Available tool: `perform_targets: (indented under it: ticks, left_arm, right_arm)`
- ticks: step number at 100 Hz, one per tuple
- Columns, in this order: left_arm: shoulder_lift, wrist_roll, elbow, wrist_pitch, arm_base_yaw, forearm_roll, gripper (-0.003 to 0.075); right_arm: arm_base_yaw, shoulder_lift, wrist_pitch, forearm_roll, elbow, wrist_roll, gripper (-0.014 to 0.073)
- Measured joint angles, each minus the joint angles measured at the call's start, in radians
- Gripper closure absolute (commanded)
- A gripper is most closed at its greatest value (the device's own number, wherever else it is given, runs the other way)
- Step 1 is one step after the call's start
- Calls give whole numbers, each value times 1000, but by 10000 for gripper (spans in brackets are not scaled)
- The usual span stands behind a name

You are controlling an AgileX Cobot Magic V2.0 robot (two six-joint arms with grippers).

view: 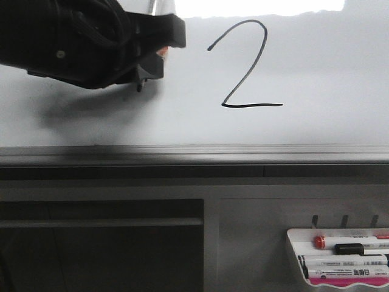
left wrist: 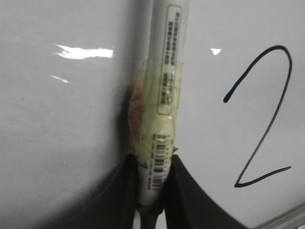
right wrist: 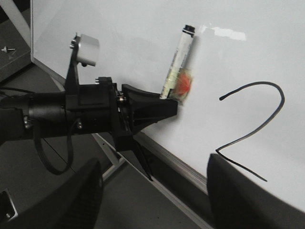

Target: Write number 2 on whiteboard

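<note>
The number 2 (view: pixel 243 64) stands complete on the whiteboard (view: pixel 328 73): curved top, long diagonal and flat base stroke are all drawn, so the writing looks finished. The left gripper (view: pixel 146 70), well to the left of the digit, is clamped on the marker pen (left wrist: pixel 162 95). The right gripper (right wrist: pixel 152 191) hangs with its fingers spread wide, holding nothing, below the digit.

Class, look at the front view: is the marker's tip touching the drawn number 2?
No: the marker in the left gripper hangs well left of the number 2, with bare whiteboard between.
</note>
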Motion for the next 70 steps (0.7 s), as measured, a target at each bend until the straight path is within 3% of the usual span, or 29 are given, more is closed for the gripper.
perform_targets:
  ticks: [34, 41, 60, 70]
  left_arm:
    - [55, 0, -24, -19, -2, -25, 713]
    - [55, -2, -24, -19, -2, -25, 633]
    - [53, 1, -26, 4, -2, -4, 300]
    - [31, 5, -26, 48, -2, 44, 219]
  right_arm:
    - [0, 0, 0, 0, 0, 2, 180]
    - [0, 0, 0, 0, 0, 2, 180]
    - [0, 0, 0, -13, 0, 4, 180]
    - [0, 0, -2, -30, 0, 4, 180]
